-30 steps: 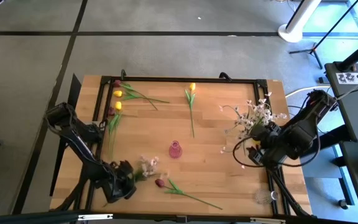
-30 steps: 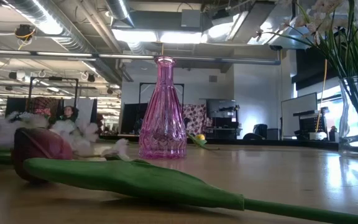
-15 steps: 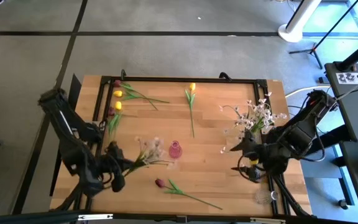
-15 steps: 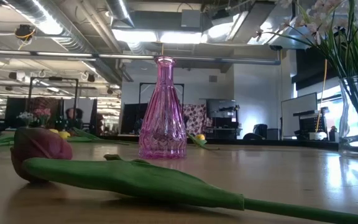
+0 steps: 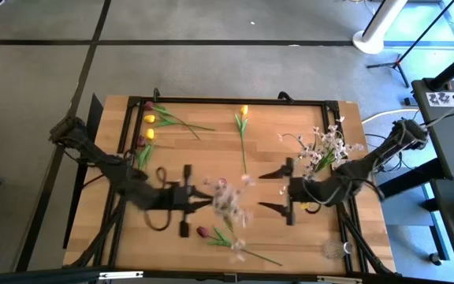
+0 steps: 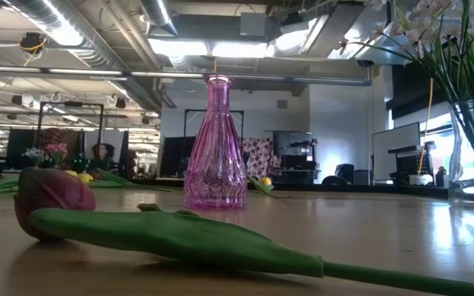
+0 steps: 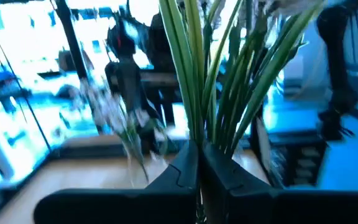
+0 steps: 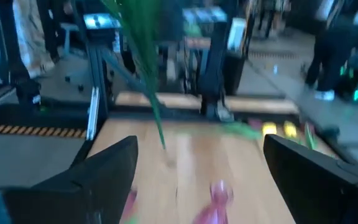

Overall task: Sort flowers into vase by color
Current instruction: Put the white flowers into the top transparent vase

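Note:
My left gripper [image 5: 199,202] is shut on a spray of white-pink blossoms [image 5: 228,203], held above the table's middle. The pink glass vase [image 6: 215,148] stands there on its base; in the high view the blossoms largely cover it. My right gripper [image 5: 273,190] is open and empty just to the right of it, and the vase shows between its fingers in the right wrist view [image 8: 219,193]. A maroon tulip [image 5: 203,232] lies on its side near the front edge. A clear vase [image 6: 470,148] at the right holds more white-pink sprays [image 5: 321,150]. My left gripper pinches the spray's bundle of green stems [image 7: 199,134] between its two shut fingers. The fingers come from the table's left. The stems fan out past the fingertips toward the right. The spray is lifted clear of the table, with its blossoms over the pink vase.
Yellow tulips [image 5: 150,126] and maroon tulips [image 5: 145,106] lie along the far left. One yellow tulip [image 5: 243,114] lies at the far middle. A small clear glass thing [image 5: 333,249] sits at the near right corner. A black frame [image 5: 235,101] edges the table.
My left gripper has lifted the spray off the table's near left and carried it toward the right, over the pink vase, swinging round until it points right. My right gripper has gone toward the table's left, up to the pink vase.

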Controlling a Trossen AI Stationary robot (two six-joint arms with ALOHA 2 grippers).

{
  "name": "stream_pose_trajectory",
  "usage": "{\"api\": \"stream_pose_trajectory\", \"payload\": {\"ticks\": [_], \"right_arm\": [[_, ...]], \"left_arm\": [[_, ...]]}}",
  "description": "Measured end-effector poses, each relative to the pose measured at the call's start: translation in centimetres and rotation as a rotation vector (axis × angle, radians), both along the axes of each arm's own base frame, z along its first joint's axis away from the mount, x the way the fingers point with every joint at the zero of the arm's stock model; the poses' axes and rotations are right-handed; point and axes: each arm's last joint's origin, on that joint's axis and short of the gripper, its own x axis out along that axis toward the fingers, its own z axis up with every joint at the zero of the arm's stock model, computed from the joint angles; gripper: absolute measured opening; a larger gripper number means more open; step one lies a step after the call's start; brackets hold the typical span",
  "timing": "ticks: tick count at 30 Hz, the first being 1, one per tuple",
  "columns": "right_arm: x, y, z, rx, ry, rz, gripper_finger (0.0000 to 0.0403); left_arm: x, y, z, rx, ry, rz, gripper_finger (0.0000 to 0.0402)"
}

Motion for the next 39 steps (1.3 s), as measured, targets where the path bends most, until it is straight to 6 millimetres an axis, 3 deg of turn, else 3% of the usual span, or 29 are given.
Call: {"api": "stream_pose_trajectory", "payload": {"ticks": [6, 15, 19, 25, 29, 34, 39], "right_arm": [[2.4, 0.4, 0.1, -0.074, -0.146, -0.005, 0.0347], [2.6, 0.1, 1.3, -0.014, -0.262, -0.003, 0.0326], [2.8, -0.2, 1.5, 0.021, -0.285, -0.005, 0.0264], [3.3, -1.1, 1.2, 0.058, -0.257, 0.008, 0.0121], [3.2, -0.9, 1.2, 0.029, -0.246, 0.028, 0.0018], [0.5, 0.6, 2.1, -0.044, -0.224, 0.065, 0.0016], [-4.9, 3.6, 3.0, -0.174, -0.188, 0.183, 0.0011]], "left_arm": [[5.2, 2.4, -2.1, -0.008, -0.093, -0.008, 0.0], [7.3, 3.9, -3.0, 0.008, -0.148, -0.052, 0.0001], [7.7, 4.5, -3.3, 0.004, -0.14, -0.039, 0.0015], [7.7, 4.6, -3.5, 0.011, -0.111, -0.035, 0.0062], [6.3, 3.9, -2.9, 0.039, -0.059, -0.023, 0.01], [1.7, 2.4, -0.4, 0.07, 0.028, 0.007, 0.0128], [-3.0, 0.6, 0.0, 0.019, 0.157, 0.002, 0.0129]]}}
